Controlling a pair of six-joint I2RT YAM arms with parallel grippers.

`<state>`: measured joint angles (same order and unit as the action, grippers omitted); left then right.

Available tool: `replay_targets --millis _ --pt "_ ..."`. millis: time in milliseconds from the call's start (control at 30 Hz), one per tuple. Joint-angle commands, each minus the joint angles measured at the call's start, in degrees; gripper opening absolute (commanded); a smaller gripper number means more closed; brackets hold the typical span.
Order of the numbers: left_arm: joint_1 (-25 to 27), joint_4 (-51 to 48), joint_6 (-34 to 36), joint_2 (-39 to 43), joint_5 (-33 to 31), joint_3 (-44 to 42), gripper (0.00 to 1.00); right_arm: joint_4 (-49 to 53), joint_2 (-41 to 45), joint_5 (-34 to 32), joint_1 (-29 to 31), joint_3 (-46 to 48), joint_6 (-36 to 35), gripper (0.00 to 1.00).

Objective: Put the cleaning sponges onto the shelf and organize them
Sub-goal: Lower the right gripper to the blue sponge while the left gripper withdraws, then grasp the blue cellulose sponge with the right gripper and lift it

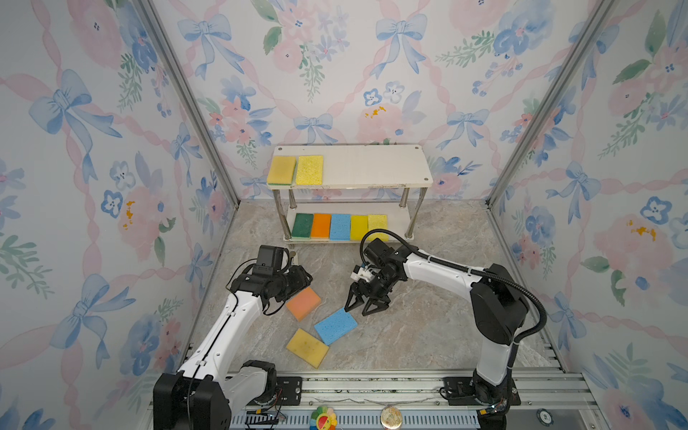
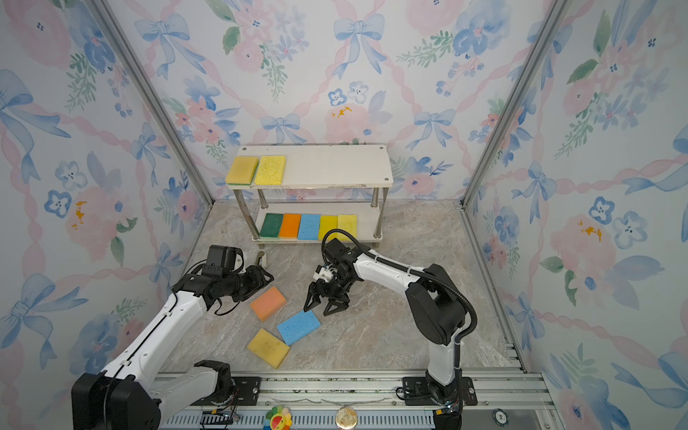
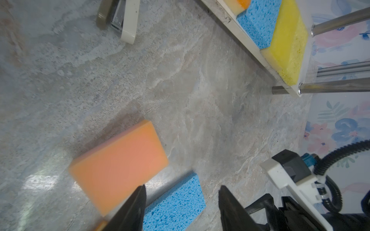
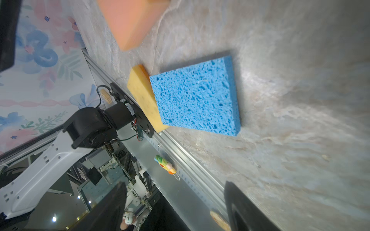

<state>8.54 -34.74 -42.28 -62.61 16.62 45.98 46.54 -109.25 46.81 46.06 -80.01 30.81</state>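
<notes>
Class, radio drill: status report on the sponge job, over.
Left gripper open by orange sponge; right gripper open near blue sponge. Seven on shelf, three on table. Nothing in the way.

On the shelf (image 1: 420, 163), two yellow sponges (image 1: 309, 170) are taking the left end of the top board (image 1: 376, 167); the rest is lying bare. Five sponges (image 1: 339, 226) are filling the lower board (image 1: 398, 223) between the metal legs (image 1: 416, 214).

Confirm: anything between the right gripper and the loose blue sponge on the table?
Nothing visible. The right gripper hangs open beside the blue sponge, with only bare tabletop between them. The orange sponge and the yellow sponge lie on the blue one's other sides, away from the gripper.
</notes>
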Motion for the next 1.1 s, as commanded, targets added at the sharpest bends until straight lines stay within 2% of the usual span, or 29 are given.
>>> replay_targets --millis 0,267,467,633,900,1000,1067 --pt "-0.45 0.38 0.35 1.00 0.99 -0.97 0.60 2.52 -1.85 3.93 2.49 0.78 -1.27 0.80" --pt "-0.54 0.38 0.70 0.87 1.43 -1.42 0.60 -1.27 -7.71 7.48 6.58 2.36 1.38 0.81" --pt "-0.62 0.39 0.71 1.69 1.74 -1.68 0.60 -2.46 -10.91 3.81 4.05 -0.29 3.08 0.81" --pt "-1.05 0.31 0.96 2.59 2.24 -1.94 0.60 -8.40 -12.82 -2.52 0.76 -0.44 10.45 0.81" --pt "-2.28 0.30 1.45 4.13 2.75 -3.19 0.59 -24.61 -12.43 -7.65 -3.02 1.84 24.95 0.81" --pt "-2.63 0.29 1.50 4.45 2.73 -3.09 0.59 -21.27 -10.04 -11.41 -4.39 1.37 23.22 0.81" --pt "-2.91 0.30 1.41 4.52 2.63 -2.99 0.59 -16.19 -8.94 -11.10 -4.30 -0.11 19.43 0.81"
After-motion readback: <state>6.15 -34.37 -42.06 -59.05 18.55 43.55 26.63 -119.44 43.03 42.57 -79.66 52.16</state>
